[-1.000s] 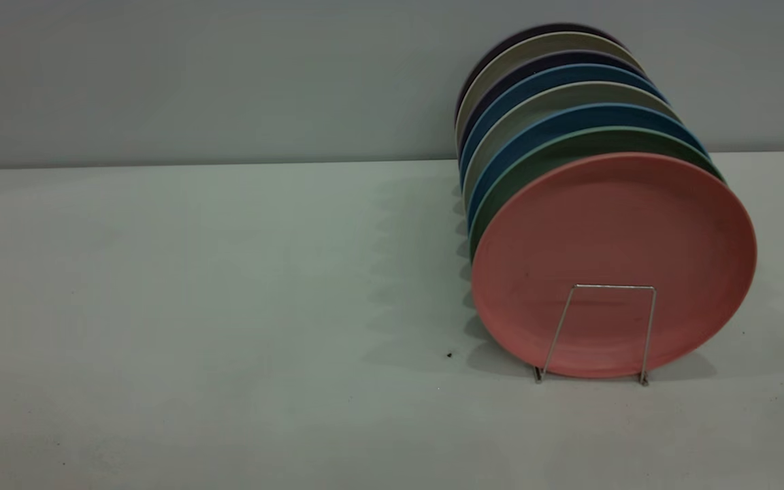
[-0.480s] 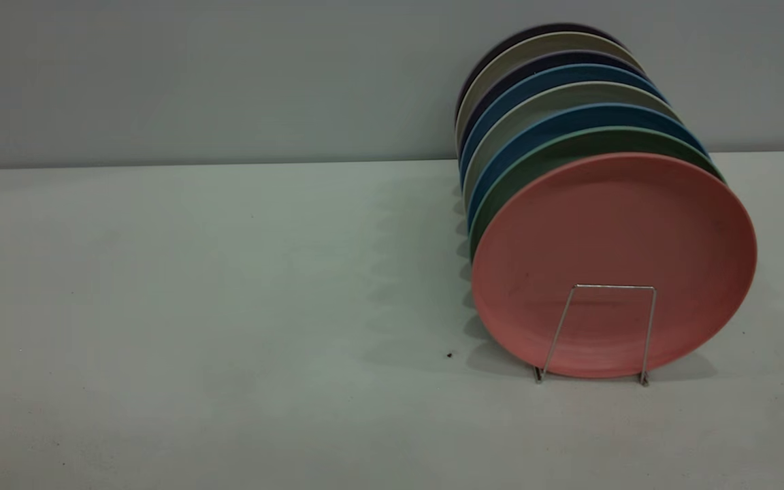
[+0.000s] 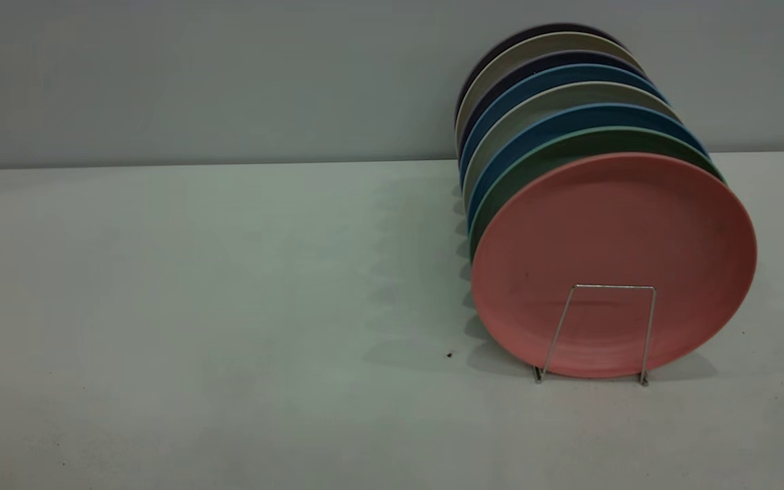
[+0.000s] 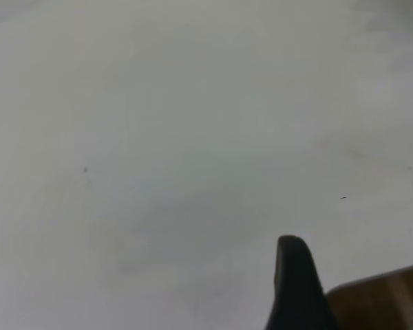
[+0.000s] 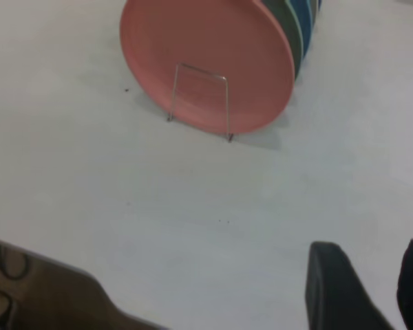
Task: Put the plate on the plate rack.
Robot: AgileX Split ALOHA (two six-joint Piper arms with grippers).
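Nothing has moved; plate (image 3: 613, 258) stands on edge in plate rack (image 3: 599, 333).

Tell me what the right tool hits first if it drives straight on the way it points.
Probably bare table: nothing lies between the right tool and the pink plate, which stands in the wire rack farther along. Depth is hard to judge.
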